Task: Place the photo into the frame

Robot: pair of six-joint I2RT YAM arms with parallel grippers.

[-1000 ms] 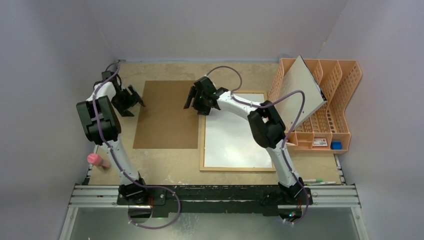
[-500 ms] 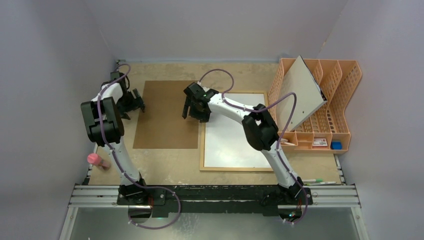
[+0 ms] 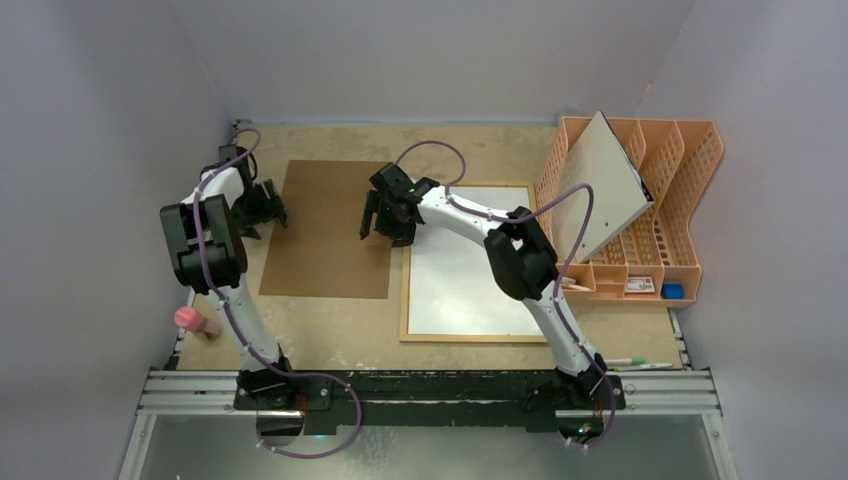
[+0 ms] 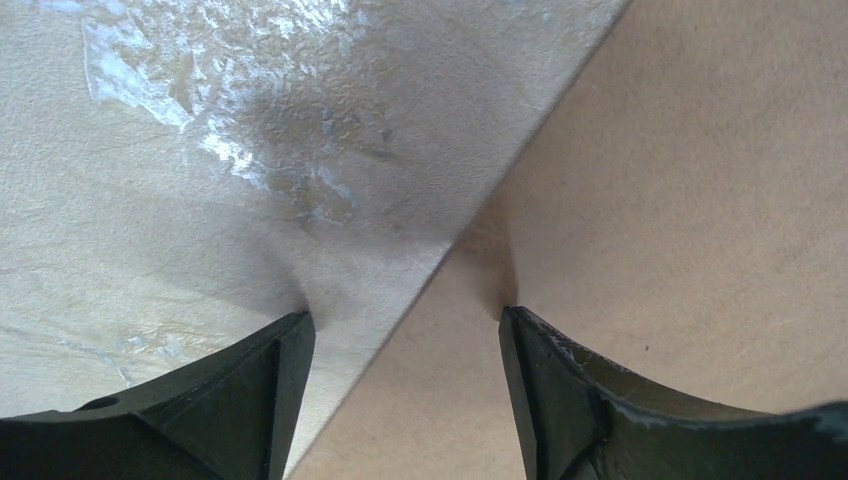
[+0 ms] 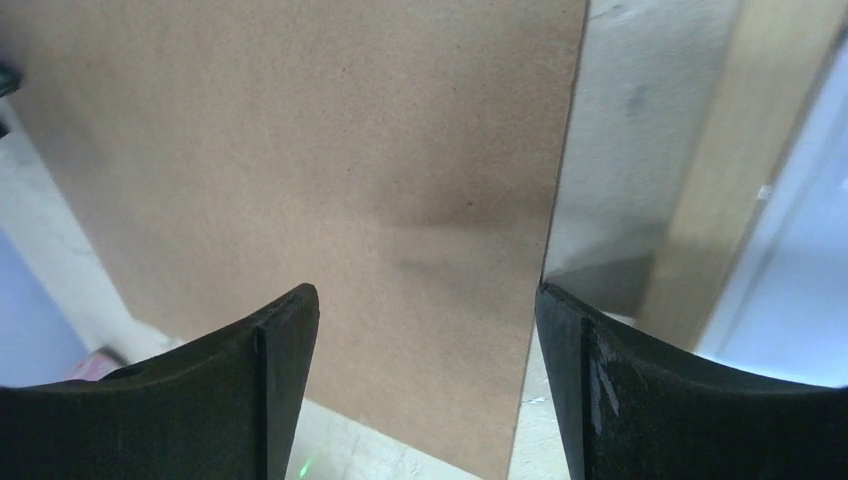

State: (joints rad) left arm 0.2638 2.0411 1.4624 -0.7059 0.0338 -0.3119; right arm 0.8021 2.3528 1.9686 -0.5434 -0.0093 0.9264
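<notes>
rack (image 3: 700, 165) holds grey board (image 3: 600, 185); left end effector (image 4: 405, 318) and right end effector (image 5: 428, 292) gape (empty).

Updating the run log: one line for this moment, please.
left gripper: open, astride backing board left edge | right gripper: open, at its right edge | frame: flat, right of board

Looks straight down past right gripper (image 5: 422, 295), black fingers (image 5: 265, 385) spread wide, nothing clamped. Shows brown fibreboard back (image 5: 300, 150) across most of the view, right edge ending just inside the right finger. Beyond it: bare table (image 5: 620, 120) strip, then light-wood frame (image 5: 725, 200) rail.
</notes>
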